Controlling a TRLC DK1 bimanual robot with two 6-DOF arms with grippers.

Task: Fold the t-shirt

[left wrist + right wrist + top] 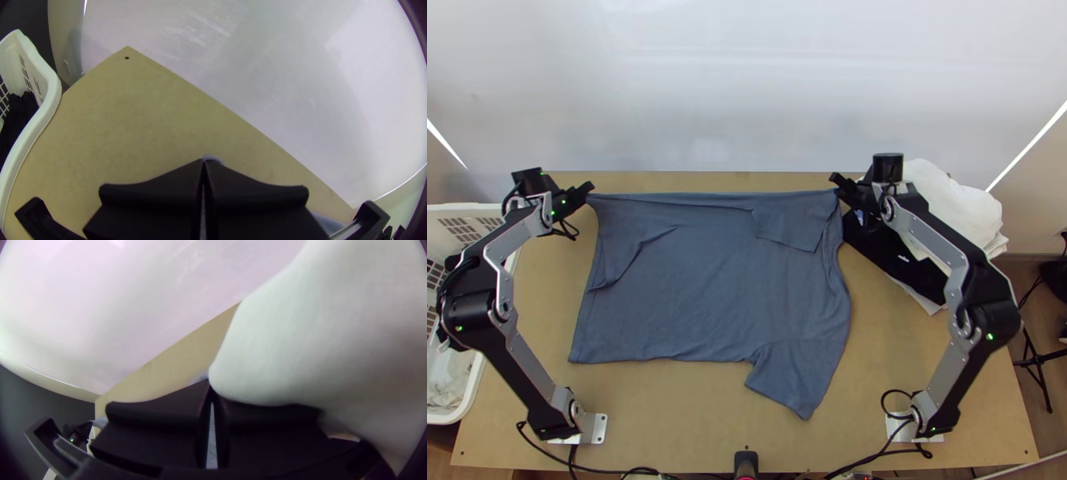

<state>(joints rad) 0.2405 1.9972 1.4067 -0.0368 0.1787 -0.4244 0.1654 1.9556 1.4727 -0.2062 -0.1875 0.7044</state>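
The blue-grey t-shirt (707, 280) lies across the middle of the table, its far part folded over toward the near side, with one sleeve spread at the lower right. At its far left corner my left gripper (590, 190) is shut on the cloth. My right gripper (837, 182) is shut on the far right corner, and the edge between them runs nearly straight. In the left wrist view, my left gripper (203, 162) has its fingertips together over a bit of shirt. In the right wrist view, my right gripper (210, 384) is closed with blue-grey cloth below the tips.
A white basket (467, 408) stands at the left edge. White cloths (955, 204) and a black cloth (915, 268) are piled at the right, beside and under the right arm. A white panel (731, 88) rises behind the table. Bare wood (691, 400) shows at the near side.
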